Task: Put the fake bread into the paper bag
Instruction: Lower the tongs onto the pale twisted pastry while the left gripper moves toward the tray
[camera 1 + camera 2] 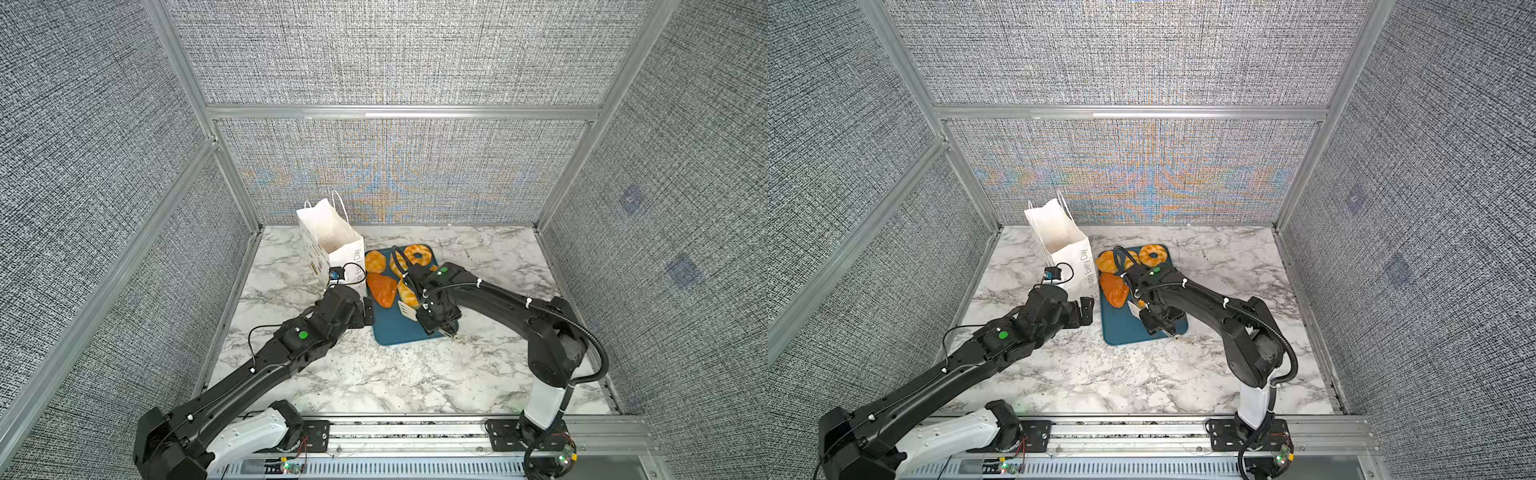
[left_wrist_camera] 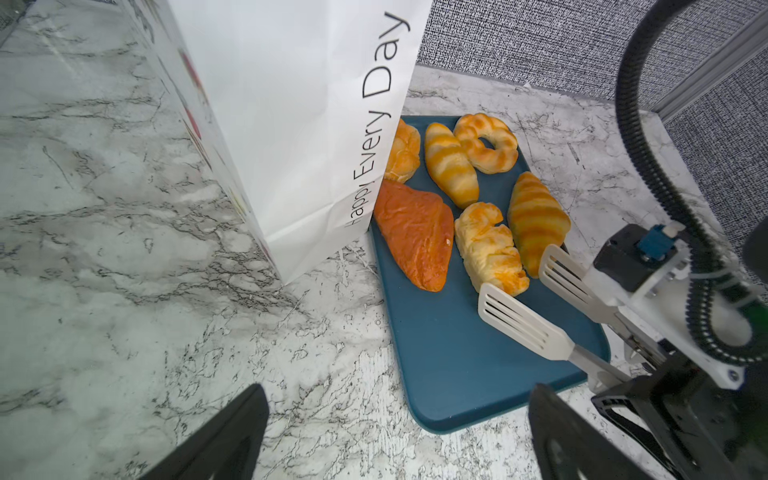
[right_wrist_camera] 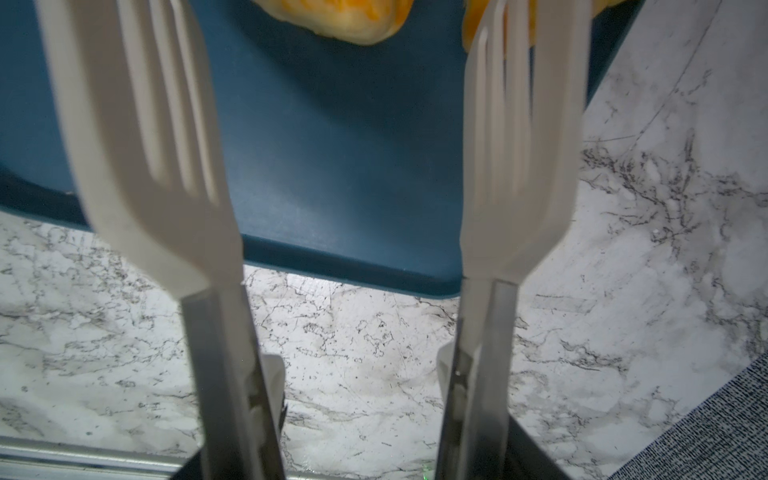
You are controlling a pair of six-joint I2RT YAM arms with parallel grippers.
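Fake bread: six pieces seen, laid on tray.
Paper bag: stood just beside tray, mouth up.
Right end effector: clamped on tongs; blades spread over tray, just short of nearest croissant.
Left end effector: spread, empty, near tray.
Advised: croissant to be straddled across its width and squeezed lightly, since glossy skin is judged slippery.

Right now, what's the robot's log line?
left gripper: open, empty | right gripper: holds tongs | fake bread: six visible on tray | paper bag: upright
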